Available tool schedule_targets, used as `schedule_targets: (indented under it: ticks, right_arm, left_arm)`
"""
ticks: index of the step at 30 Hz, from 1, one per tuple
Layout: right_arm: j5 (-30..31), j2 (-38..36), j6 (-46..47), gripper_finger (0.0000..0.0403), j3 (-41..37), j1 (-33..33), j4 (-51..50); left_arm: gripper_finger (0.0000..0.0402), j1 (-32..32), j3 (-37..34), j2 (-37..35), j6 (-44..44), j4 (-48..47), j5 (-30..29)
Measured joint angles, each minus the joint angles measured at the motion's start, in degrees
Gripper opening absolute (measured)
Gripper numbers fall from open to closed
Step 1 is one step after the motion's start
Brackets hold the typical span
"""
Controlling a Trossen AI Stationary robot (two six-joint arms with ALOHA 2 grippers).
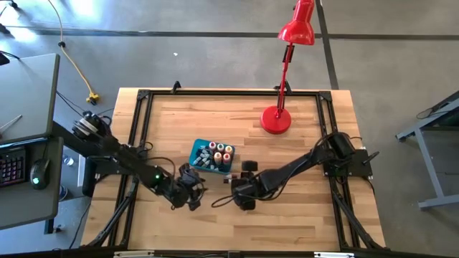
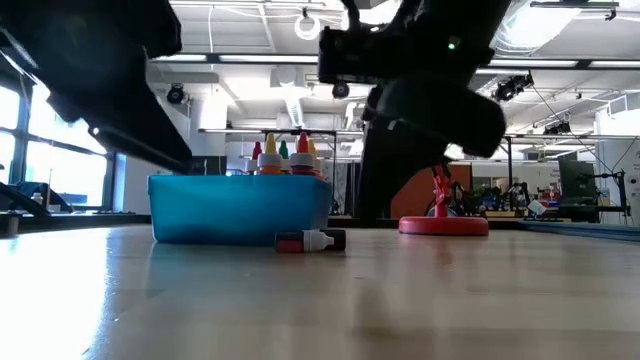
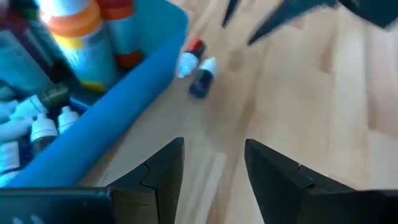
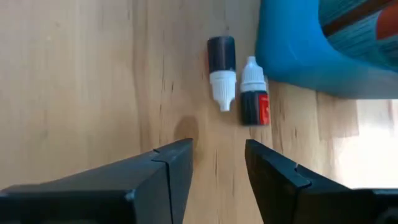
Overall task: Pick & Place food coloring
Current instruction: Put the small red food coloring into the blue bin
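The tub [image 1: 196, 152] sat at the center of the table [image 1: 301, 129] in the high view, with upright bottles [image 1: 221, 151] in its right part and lying bottles [image 1: 203, 161] in its left part. Two loose bottles [image 4: 238, 83] lay side by side on the table just beside the tub's lower right corner. The left gripper [image 1: 192, 202] stood below the tub, the right gripper [image 1: 244, 203] to its lower right, and the lamp [image 1: 276, 120] toward the upper right.

Your left hand [image 3: 214, 165] hangs over the bare wooden surface [image 3: 323, 112], fingers parted with nothing between them. Just beside it you see the blue tub [image 3: 124, 93], holding upright and lying bottles [image 3: 74, 31]. Two small bottles [image 3: 198, 68] lie on the wood, just beside the tub's corner.
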Motion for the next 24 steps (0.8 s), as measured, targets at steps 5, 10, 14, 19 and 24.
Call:
schedule_targets:
  ticks: [5,10,14,19,24]
  right_arm:
    - [0.23,0.0,-1.73,0.015,-4.38,-1.34,5.2]
    - [-0.02,-0.02,-5.11,0.0161,-7.48,-3.34,10.79]
    - [0.19,-0.09,-5.36,0.0166,-8.09,-4.42,12.06]
    - [-0.18,-0.04,-8.02,0.0165,-8.12,-5.36,13.61]
    - [-3.63,-0.02,-9.85,0.0157,-8.14,-6.39,17.46]
  left_arm:
    - [0.0167,-0.07,0.19,4.86,0.03,10.26,0.59]
    - [0.0167,0.19,1.83,8.84,6.09,14.49,2.19]
    - [0.0167,2.12,2.61,11.13,6.53,14.06,1.79]
    - [0.0167,5.32,2.89,12.98,6.84,14.72,3.84]
    - [0.0167,7.42,2.89,14.18,11.1,16.14,5.79]
